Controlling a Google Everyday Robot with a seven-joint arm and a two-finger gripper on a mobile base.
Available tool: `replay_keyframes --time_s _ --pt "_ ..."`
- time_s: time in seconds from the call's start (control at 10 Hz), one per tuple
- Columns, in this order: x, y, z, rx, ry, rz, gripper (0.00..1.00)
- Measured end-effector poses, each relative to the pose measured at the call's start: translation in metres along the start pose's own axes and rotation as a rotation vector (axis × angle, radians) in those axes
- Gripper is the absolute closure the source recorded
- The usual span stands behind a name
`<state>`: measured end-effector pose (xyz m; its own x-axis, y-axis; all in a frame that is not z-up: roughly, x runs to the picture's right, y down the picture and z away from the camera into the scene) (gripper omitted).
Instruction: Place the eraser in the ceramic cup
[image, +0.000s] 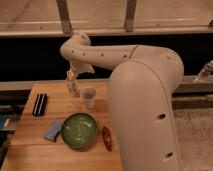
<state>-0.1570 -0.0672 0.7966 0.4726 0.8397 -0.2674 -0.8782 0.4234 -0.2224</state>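
The eraser (39, 104), a long black block with a pale stripe, lies at the left side of the wooden table (60, 155). The ceramic cup (88, 97), small and whitish-grey, stands upright near the table's back middle. My gripper (72, 76) hangs at the end of the white arm, just above the clear bottle (75, 90) and left of the cup. It is open and holds nothing. It is well to the right of the eraser and higher than it.
A wide green bowl (79, 130) sits in front of the cup. A grey-blue pad (53, 131) lies to the bowl's left and a dark red oblong thing (106, 138) to its right. My large white arm body fills the right side.
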Motion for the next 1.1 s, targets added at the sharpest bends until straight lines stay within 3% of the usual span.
replay_keyframes --time_s 0.1,0.2,0.8,0.9,1.1 --pt "0.000 0.032 -0.008 -0.004 -0.010 -0.056 0.26" --pt "0.001 0.047 -0.012 -0.008 -0.015 -0.084 0.26" --pt "0.003 0.049 -0.014 -0.009 -0.017 -0.090 0.26" --pt "0.001 0.054 -0.015 -0.010 -0.021 -0.114 0.26" --pt "-0.003 0.088 -0.019 -0.021 -0.031 -0.181 0.26"
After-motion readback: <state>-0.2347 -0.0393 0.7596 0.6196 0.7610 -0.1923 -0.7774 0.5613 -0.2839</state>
